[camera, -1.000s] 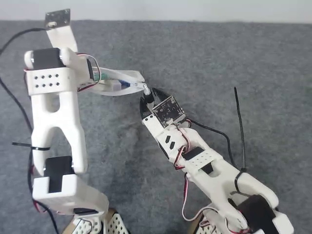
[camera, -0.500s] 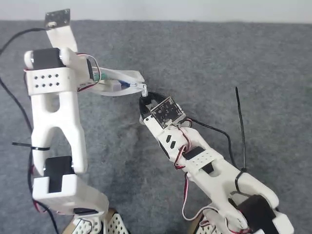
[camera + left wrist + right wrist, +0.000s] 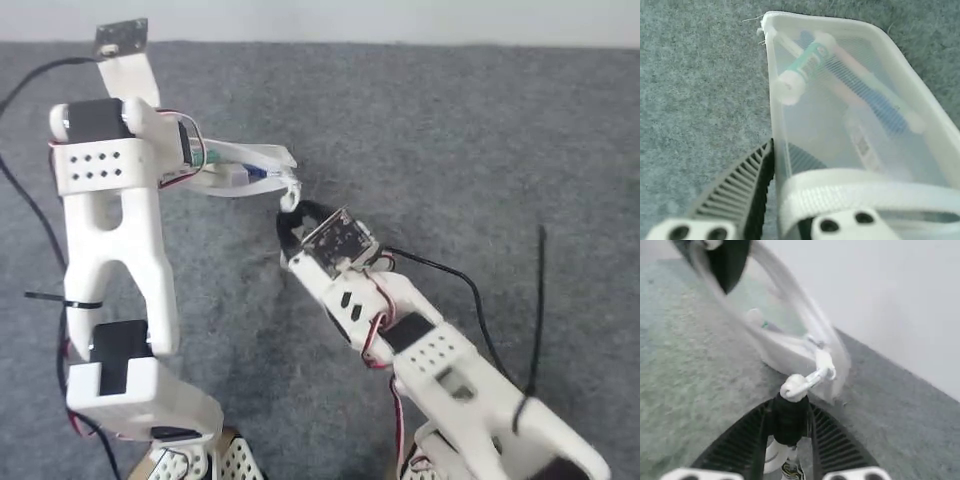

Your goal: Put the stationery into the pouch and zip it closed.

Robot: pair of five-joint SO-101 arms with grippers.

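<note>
Right gripper (image 3: 789, 416): narrow. Both ribbed black jaws pinch the dark end of the zip pull (image 3: 796, 385), and its white bead stands just beyond the fingertips.
Left gripper (image 3: 776, 172): clamped on the pouch (image 3: 840, 130). One ribbed dark jaw lies against one face and the second against the other, close to one end of the pouch.
Pouch position: in the high view it extends from the left gripper toward the right gripper, between the two arms. It is low over or resting on the grey felt (image 3: 480, 120); which of the two cannot be told.
Pouch material: translucent white, so the contents show through the wall.
Stationery: inside the pouch. A green tube with a white cap and a blue pen (image 3: 880, 102) lie at an angle to each other, with a pale pink item next to them. A white, flat item lies nearer the clamped end.
Zip: the slider sits at the pouch end facing the right gripper. Whether the zip is fully closed cannot be told.
Left arm (image 3: 110, 230): white, standing at the left of the table.
Right arm (image 3: 430, 340): white, lying diagonally from the near right corner toward the pouch.
Other: a black cable (image 3: 460, 285) runs beside the right arm.
</note>
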